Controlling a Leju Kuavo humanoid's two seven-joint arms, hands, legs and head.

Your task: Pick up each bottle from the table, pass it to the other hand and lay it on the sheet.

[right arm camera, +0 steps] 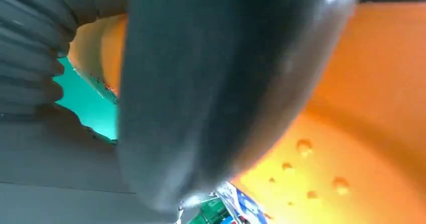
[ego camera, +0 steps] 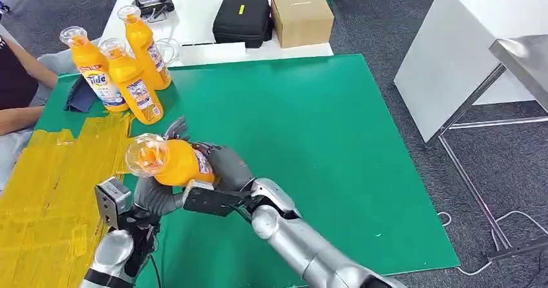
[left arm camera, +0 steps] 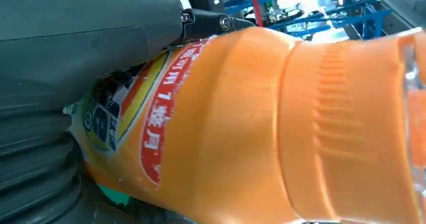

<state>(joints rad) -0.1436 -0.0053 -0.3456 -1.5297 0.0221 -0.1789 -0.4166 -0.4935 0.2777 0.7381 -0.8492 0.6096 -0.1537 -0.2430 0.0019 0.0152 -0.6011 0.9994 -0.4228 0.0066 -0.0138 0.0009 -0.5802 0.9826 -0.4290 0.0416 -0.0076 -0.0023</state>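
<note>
An orange bottle [ego camera: 173,163] with a clear cap lies sideways in the air above the green mat [ego camera: 310,133], cap to the left. My right hand [ego camera: 226,165] grips its base end. My left hand [ego camera: 155,197] is open against it, its fingers [ego camera: 176,128] reaching past the far side. The left wrist view shows the bottle [left arm camera: 241,128] pressed against that hand's thumb [left arm camera: 75,38]. A thick thumb [right arm camera: 211,83] lies across the bottle [right arm camera: 361,83] in the right wrist view. Three more orange bottles [ego camera: 132,81] stand at the mat's back left. The yellow sheet [ego camera: 45,191] lies at the left.
A person's arm [ego camera: 19,117] rests at the left edge beside the sheet. Behind the mat, a white table [ego camera: 194,17] carries a black case [ego camera: 242,18], a cardboard box [ego camera: 300,15] and a small device. A white bench [ego camera: 465,49] stands to the right.
</note>
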